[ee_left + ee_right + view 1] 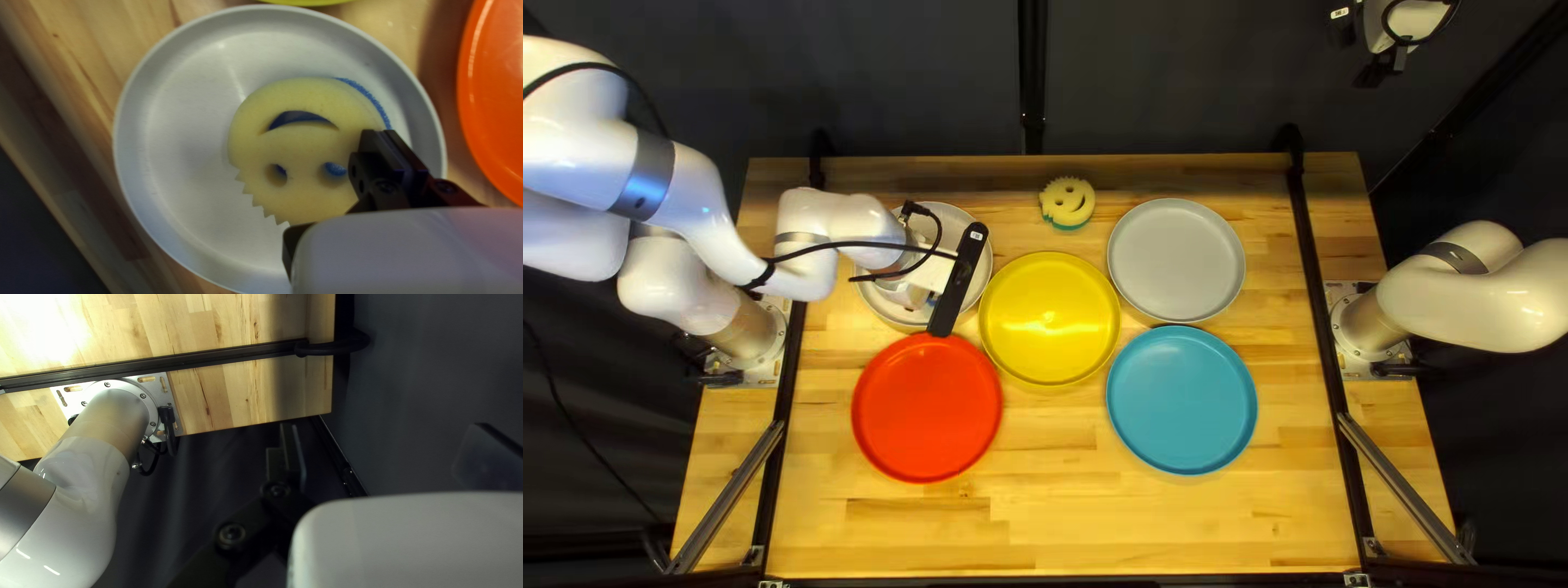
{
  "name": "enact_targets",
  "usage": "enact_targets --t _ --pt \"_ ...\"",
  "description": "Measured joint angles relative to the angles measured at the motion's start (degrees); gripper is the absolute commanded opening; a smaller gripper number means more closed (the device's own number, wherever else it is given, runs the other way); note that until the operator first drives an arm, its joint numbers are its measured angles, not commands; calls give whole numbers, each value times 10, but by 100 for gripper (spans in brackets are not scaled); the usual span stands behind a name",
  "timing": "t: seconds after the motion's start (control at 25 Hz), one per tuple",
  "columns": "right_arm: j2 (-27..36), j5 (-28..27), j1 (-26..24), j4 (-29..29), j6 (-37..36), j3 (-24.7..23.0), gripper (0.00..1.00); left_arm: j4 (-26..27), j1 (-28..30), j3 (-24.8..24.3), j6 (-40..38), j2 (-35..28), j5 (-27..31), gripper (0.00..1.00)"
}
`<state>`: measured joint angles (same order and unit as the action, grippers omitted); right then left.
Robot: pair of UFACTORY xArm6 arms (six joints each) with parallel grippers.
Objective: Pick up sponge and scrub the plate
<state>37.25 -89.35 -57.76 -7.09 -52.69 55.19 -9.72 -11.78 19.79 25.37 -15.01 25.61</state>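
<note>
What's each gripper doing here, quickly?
Left gripper: closed, fingertips together at the edge of the yellow smiley-face sponge; whether they pinch it cannot be told.
Right gripper: open, holding nothing.

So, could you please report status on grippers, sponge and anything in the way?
Left gripper shut at edge of sponge, grip unconfirmed. Right gripper open, empty. Sponge over white plate. Red plate alongside, not blocking.

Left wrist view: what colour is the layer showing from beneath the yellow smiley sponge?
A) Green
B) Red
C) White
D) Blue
D: a blue layer curves out past part of the sponge's edge, and blue also shows through its cut-out eyes and mouth.
</note>
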Motion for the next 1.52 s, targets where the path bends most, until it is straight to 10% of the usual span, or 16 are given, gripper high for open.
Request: enact_targets --t 0.4,1.08,1.52 --pt "0 0 0 0 0 0 100 29 -33 0 58 43 -44 0" --pt "0 0 0 0 0 0 100 52 48 -75 -16 -75 21 0" --pt "0 0 0 0 0 0 100 86 -52 -47 101 -24 -4 0"
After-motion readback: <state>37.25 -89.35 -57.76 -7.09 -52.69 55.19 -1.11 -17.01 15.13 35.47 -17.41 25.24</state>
